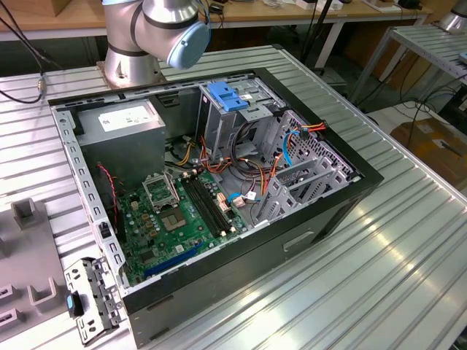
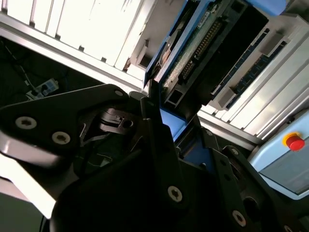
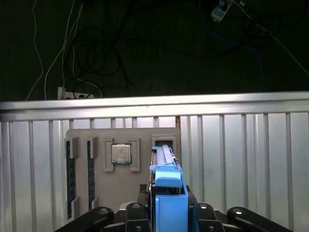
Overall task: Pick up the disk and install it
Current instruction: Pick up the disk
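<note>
Between the jaws, gripped from both flat sides, sits the disk [image 3: 168, 191]. The first wrist view shows it edge-on, a thin slab standing on its narrow side and reaching straight out past the black fingers [image 3: 140, 220]. Its near end is capped by smooth blue plastic carrier rail, and a paler metal edge runs along the middle.

The second wrist view catches one broad face (the underside, by the look of it). It is a green circuit board with a row of connector pins, bordered by the same blue plastic.

Beyond the disk's far end lies a matt grey moulded tray [image 3: 123, 193]. A square processor chip [image 3: 120, 154] sits in one of its recesses and dark memory sticks [image 3: 70, 169] fill long slots. The tray rests on a ribbed aluminium worktop [image 3: 241, 164].

On the worktop in the exterior view lies an open black computer case [image 1: 219, 281]. Inside it are a green motherboard [image 1: 175, 219], bundled coloured wires and a blue latch [image 1: 225, 96] on a grey metal cage.
</note>
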`<act>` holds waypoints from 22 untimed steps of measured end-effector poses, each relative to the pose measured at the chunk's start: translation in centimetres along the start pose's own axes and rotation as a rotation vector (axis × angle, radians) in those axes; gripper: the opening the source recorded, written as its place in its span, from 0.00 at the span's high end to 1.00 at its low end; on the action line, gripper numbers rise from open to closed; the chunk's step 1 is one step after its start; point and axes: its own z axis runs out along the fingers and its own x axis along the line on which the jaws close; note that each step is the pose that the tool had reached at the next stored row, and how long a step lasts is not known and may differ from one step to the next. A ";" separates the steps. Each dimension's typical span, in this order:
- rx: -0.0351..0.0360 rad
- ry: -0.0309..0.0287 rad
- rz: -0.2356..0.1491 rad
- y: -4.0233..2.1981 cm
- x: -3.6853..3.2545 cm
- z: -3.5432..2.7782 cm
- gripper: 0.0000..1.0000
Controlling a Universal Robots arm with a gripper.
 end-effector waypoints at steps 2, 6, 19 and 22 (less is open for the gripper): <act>-0.0001 0.0000 0.000 0.01 0.03 -0.63 0.63; -0.0003 0.0000 0.000 0.01 0.08 -1.46 0.63; -0.0015 0.0001 0.000 0.04 0.25 -4.52 0.63; -0.0020 0.0000 0.000 0.05 0.30 -5.43 0.63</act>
